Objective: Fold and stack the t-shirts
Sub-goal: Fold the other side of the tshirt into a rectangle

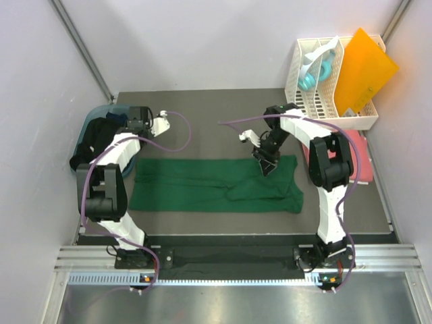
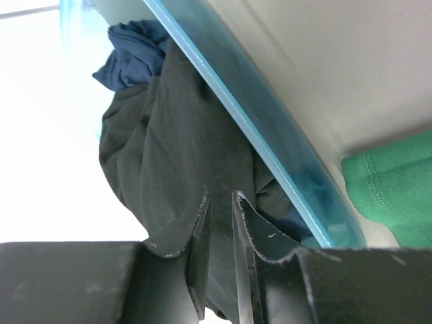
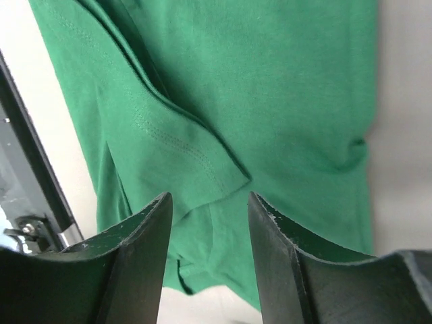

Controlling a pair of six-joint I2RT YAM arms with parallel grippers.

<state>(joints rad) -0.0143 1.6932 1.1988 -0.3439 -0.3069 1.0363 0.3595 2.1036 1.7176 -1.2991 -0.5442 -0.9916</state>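
Above green t-shirt (image 1: 202, 185), right claw (image 1: 265, 167), jaws apart

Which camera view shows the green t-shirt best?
The top external view: the whole green t-shirt is visible, laid out. The right wrist view shows only a sleeve up close; the left wrist view, only a corner at its right edge.

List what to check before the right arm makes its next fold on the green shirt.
1. The right gripper is open and empty: ok, it hangs above a sleeve.
2. The green shirt lies in a long flat strip: ok, right end rumpled.
3. The left gripper is free of the dark shirts in the blue bin: cannot tell, jaws nearly closed at the cloth.
4. The left gripper is off the green shirt: ok.
5. The pink shirt is neatly folded for stacking: cannot tell, the right arm covers part.
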